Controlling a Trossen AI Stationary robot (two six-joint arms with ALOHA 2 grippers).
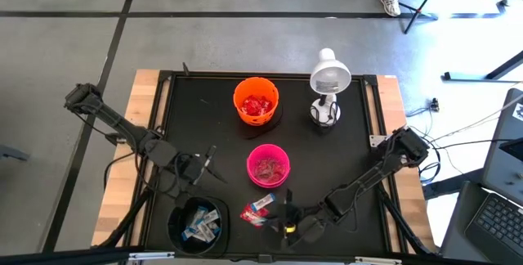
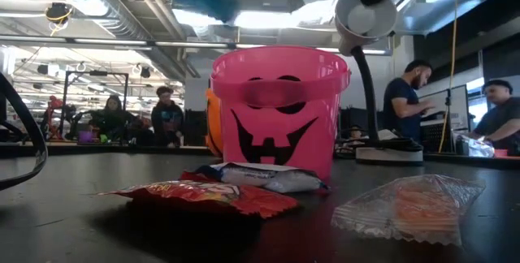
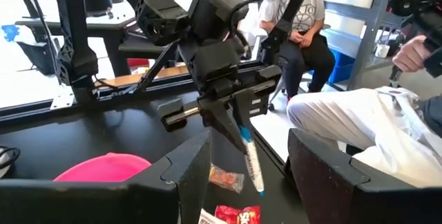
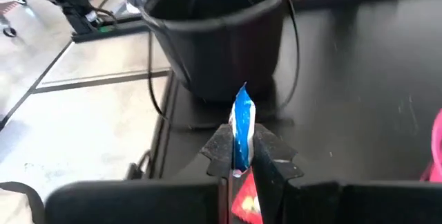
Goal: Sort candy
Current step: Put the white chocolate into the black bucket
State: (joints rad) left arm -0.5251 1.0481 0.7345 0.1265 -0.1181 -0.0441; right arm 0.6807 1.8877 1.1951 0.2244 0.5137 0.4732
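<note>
1. Your right hand (image 4: 237, 156) is pinched shut on a blue-and-white sweet (image 4: 242, 124), a flat, glossy wrapper standing on edge between the dark fingertips; the left wrist view shows the same sweet (image 3: 250, 160) hanging as a narrow strip below that hand.
2. Your right hand sits near the front edge of the tabletop (image 1: 200, 110), a matte black surface framed by pale wood, in front of the pink bowl (image 1: 268, 165).
3. Your left hand (image 1: 208, 163) is spread, with nothing between its fingers, just behind the black bowl.
4. On the tabletop by your right hand lie loose sweets: a shiny red crinkled wrapper (image 2: 207, 196), a blue-and-white packet (image 2: 264, 176) resting against it, and a clear, creased wrapper with orange inside (image 2: 410, 206), apart from the other two.
5. The black bowl is a round, smooth bucket with a thin wire handle; it holds several blue-and-white sweets (image 1: 201, 222).
6. The pink bowl is smooth translucent plastic with a jack-o'-lantern face and holds pinkish sweets (image 1: 267, 168).
7. The orange bowl (image 1: 256, 100), farther back, holds red sweets (image 1: 257, 105).
8. A white desk lamp (image 1: 328, 81) with a round shade stands beside the orange bowl.
</note>
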